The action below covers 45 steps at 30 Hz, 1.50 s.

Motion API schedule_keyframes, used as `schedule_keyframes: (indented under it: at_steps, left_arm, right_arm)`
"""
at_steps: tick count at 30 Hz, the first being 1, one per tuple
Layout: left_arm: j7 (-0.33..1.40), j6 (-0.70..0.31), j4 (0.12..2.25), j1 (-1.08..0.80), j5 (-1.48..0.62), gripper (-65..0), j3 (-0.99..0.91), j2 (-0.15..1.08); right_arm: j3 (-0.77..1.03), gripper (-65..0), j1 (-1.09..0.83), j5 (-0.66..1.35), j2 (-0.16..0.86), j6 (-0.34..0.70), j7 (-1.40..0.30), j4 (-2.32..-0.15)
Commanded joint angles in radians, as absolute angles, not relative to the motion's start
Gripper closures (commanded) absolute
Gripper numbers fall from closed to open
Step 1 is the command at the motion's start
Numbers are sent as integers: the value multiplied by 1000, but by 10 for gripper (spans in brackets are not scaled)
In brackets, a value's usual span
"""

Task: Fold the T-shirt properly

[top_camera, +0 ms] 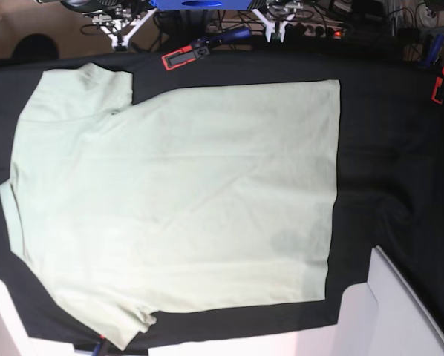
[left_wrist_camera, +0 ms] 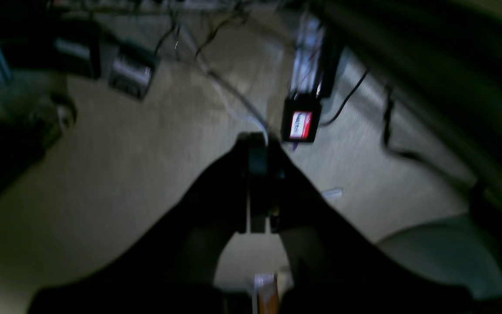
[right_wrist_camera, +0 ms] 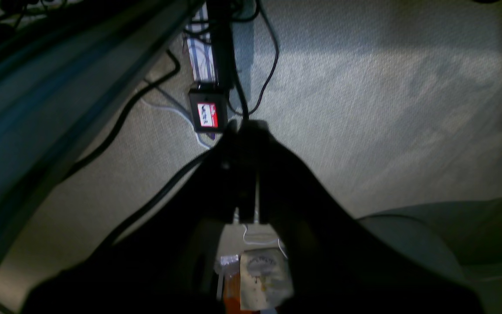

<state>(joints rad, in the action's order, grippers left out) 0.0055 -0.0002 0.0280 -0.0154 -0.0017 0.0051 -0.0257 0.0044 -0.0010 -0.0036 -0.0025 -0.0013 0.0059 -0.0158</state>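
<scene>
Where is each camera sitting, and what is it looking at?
Left wrist: rides on the left arm, aimed down along the shut left gripper at grey carpet and cables.
Right wrist: rides on the right arm, aimed down along the shut right gripper at the same carpet.
Base: sits high up, looking straight down on the T-shirt spread flat on the black cloth; both grippers show at the top edge.
Shared: both wrist views show a small black box with a red label on the floor.

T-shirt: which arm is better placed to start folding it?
Neither clearly: the left gripper and right gripper hang shut over the floor, away from the T-shirt. For a sleeve, probably right: sleeves lie on its side.
</scene>
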Motion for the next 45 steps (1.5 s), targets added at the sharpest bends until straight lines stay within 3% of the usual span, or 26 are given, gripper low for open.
schedule_keyframes:
  at_steps: [1, 16, 45]
  left_arm:
    - [1, 5, 31, -13, -4, 0, 7, -21]
    - [5, 5, 91, -56, -4, 0, 2, 56]
    - [1, 5, 173, -134, -5, 0, 1, 58]
  right_arm:
    - [7, -1, -13, -4, 1, -5, 5, -19]
    - [7, -3, -64, -4, 2, -5, 5, -21]
    - [8, 0, -108, -2, 38, -5, 7, -31]
